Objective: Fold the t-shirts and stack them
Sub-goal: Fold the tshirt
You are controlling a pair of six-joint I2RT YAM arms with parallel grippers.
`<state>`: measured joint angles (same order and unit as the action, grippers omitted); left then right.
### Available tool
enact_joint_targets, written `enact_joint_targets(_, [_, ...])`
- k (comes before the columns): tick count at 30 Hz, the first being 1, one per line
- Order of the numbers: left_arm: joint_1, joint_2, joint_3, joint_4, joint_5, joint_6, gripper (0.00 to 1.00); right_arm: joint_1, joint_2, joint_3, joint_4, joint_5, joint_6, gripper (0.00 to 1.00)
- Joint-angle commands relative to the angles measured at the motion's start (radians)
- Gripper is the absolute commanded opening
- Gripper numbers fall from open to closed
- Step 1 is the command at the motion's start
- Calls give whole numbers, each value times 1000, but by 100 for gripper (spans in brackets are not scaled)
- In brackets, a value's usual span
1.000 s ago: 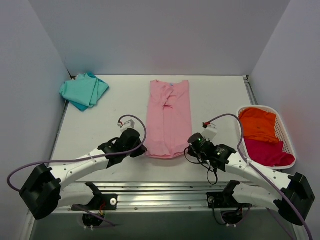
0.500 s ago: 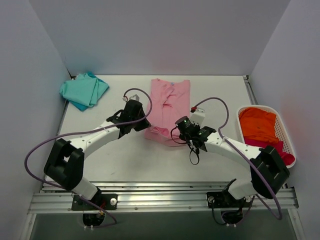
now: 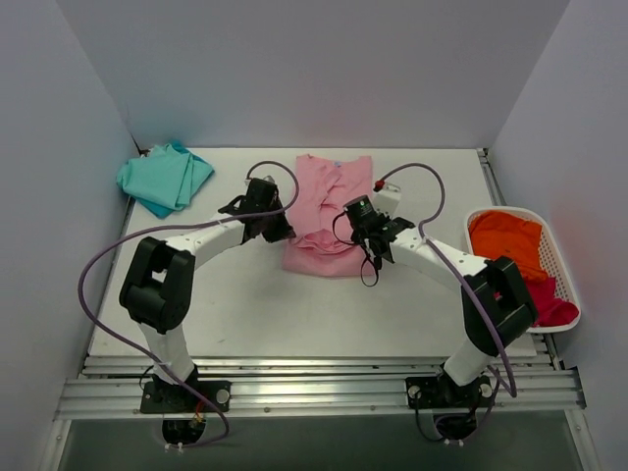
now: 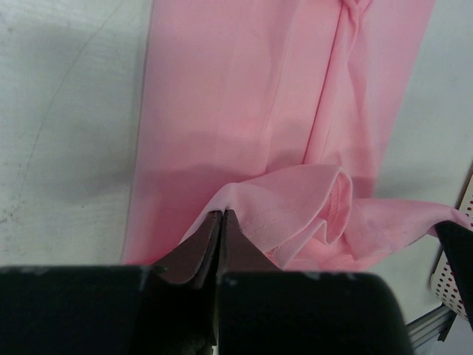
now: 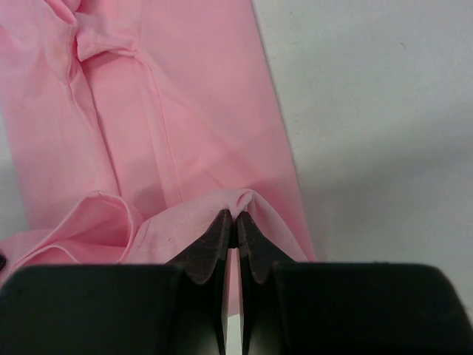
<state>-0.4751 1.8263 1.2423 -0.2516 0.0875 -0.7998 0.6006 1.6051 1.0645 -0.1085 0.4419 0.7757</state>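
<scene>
**Limp cloth, held by two corners**

We hold the pink t-shirt [image 3: 332,201], at the middle of the table [image 3: 245,304], by its near hem corners: left gripper [image 4: 220,216] and right gripper [image 5: 236,220] each pinch cloth. It looks light and limp, sagging between grips, so corners suit. Far left lies the teal t-shirt [image 3: 167,178].

Pink t-shirt [image 3: 331,206]: soft matt cloth, fine smooth knit, gently creased, with a stitched hem — teal t-shirt [image 3: 165,178], orange t-shirt [image 3: 504,242] and magenta t-shirt [image 3: 552,306] look like the same matt fabric. Table [image 4: 66,111]: off-white, matt, faintly scuffed and scratched; basket [image 3: 557,257] is white perforated plastic; rail [image 3: 324,378] is bare ribbed metal with a dull sheen. Left gripper [image 4: 220,220] and right gripper [image 5: 235,222] have dark matt fingers, seemingly plastic — arm shells [image 3: 211,238] are smooth white and black plastic, cables [image 3: 83,285] have smooth purple sheathing.
</scene>
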Motion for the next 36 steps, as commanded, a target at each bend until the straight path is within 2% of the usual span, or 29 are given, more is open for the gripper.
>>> enact_joint_targets(1, [36, 37, 127, 3, 50, 48, 3, -19, 77, 86, -17, 27, -27, 0])
enact_joint_targets(8, [92, 220, 313, -35, 130, 70, 4, -67, 246, 270, -68, 47, -44, 0])
enact_joint_targets(10, [121, 296, 368, -41, 159, 74, 7, -105, 324, 366, -98, 55, -35, 0])
enact_joint_targets(13, [148, 387, 506, -66, 248, 86, 49, -143, 446, 518, -143, 44, -27, 2])
enact_joint_targets(14, [168, 451, 547, -84, 271, 86, 65, -166, 479, 566, -179, 50, -21, 8])
enact_joint_targets(15, [179, 484, 630, -89, 317, 83, 87, -179, 510, 616, -203, 57, -10, 47])
enact_joint_targets(16, [190, 511, 667, -86, 348, 70, 94, -188, 568, 665, -217, 61, -10, 73])
enact_joint_targets(17, [210, 562, 702, -69, 372, 64, 94, -200, 594, 761, -261, 84, -13, 100])
enact_joint_targets(20, [246, 636, 862, -90, 443, 48, 94, -216, 648, 902, -301, 158, -30, 100])
enact_joint_targets(22, [265, 637, 920, -78, 469, 40, 94, -225, 636, 927, -298, 176, -41, 100])
enact_joint_targets(26, [309, 567, 938, -90, 459, 83, 94, -229, 557, 896, -300, 219, -38, 100])
enact_joint_targets(27, [319, 542, 928, -97, 446, 94, 94, -226, 499, 825, -283, 215, -39, 100])
enact_joint_targets(29, [343, 454, 841, -103, 402, 125, 94, -225, 435, 732, -235, 205, -12, 100])
enact_joint_targets(30, [348, 414, 795, -103, 381, 131, 94, -226, 368, 615, -209, 158, 3, 100])
enact_joint_targets(32, [349, 291, 602, -91, 301, 143, 94, -226, 266, 482, -117, 80, 33, 100])
enact_joint_targets(33, [348, 244, 517, -62, 282, 131, 94, -228, 230, 347, -81, 49, 40, 100])
enact_joint_targets(34, [342, 153, 338, 7, 262, 119, 94, -231, 199, 277, -13, 31, 52, 100])
enact_joint_targets(36, [337, 73, 167, 76, 199, 73, 95, -229, 98, 139, 79, -46, 53, 99])
